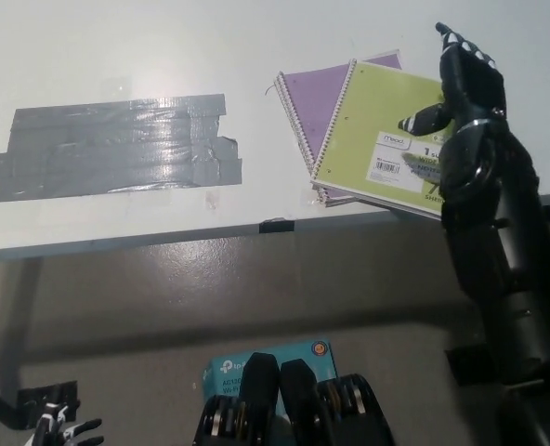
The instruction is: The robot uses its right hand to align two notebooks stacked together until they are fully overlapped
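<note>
A green spiral notebook [377,139] lies askew on a purple spiral notebook [317,98] near the table's front edge, at the right. The green one is turned so its lower right corner hangs past the edge. My black right hand [461,88] is over the green notebook's right half, fingers apart, holding nothing; whether it touches the cover is unclear. The black forearm hides the notebook's right part. Only the fingertips of my black left hand [63,432] show at the lower left, below the table.
A patch of grey duct tape [117,147] covers the white table [256,37] at the left. A small black clip [278,225] sits on the front edge. On the floor below lies a teal box [233,367].
</note>
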